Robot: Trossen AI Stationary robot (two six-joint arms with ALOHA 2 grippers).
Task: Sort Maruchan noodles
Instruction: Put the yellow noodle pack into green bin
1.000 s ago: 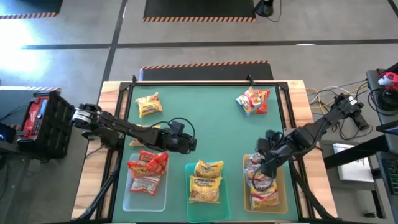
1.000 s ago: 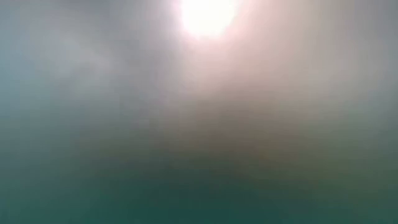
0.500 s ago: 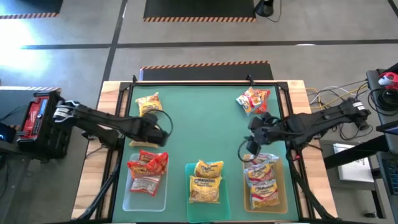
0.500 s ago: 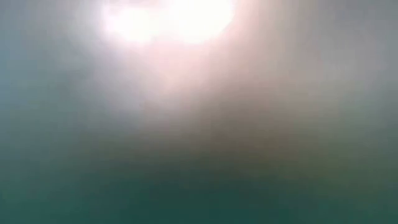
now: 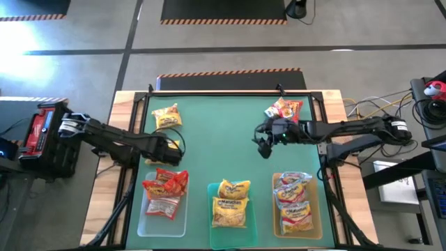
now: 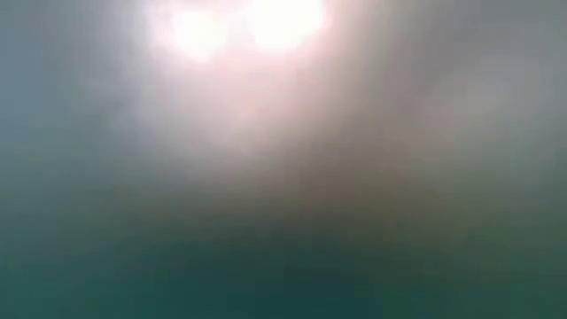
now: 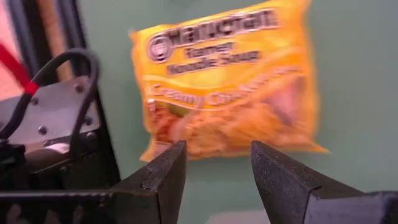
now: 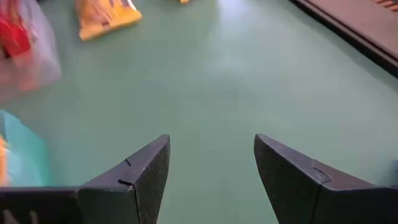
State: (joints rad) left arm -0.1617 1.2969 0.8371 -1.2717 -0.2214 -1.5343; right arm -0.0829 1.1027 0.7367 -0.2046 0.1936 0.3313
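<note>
A yellow Maruchan packet (image 5: 166,116) (image 7: 230,81) lies flat on the green mat (image 5: 223,139) at the far left. A red-and-yellow packet (image 5: 283,111) lies at the far right. My left gripper (image 5: 173,148) (image 7: 217,155) hangs open just on the near side of the yellow packet, pointing steeply down with nothing between its fingers. My right gripper (image 5: 262,145) (image 8: 211,146) is open over bare mat right of centre, to the near left of the red-and-yellow packet. The low view shows only blur.
Along the near edge stand three trays: a clear one (image 5: 143,216) with red packets (image 5: 166,183), a teal one (image 5: 212,233) with yellow packets (image 5: 232,202), and an amber one (image 5: 318,209) with yellow-orange packets (image 5: 294,202). The mat's middle is bare.
My left gripper has drawn back from the table's middle toward the left edge and tipped downward, ending by the yellow packet. My right gripper has swung from over the amber tray toward the far edge and the table's middle. No packet has moved.
</note>
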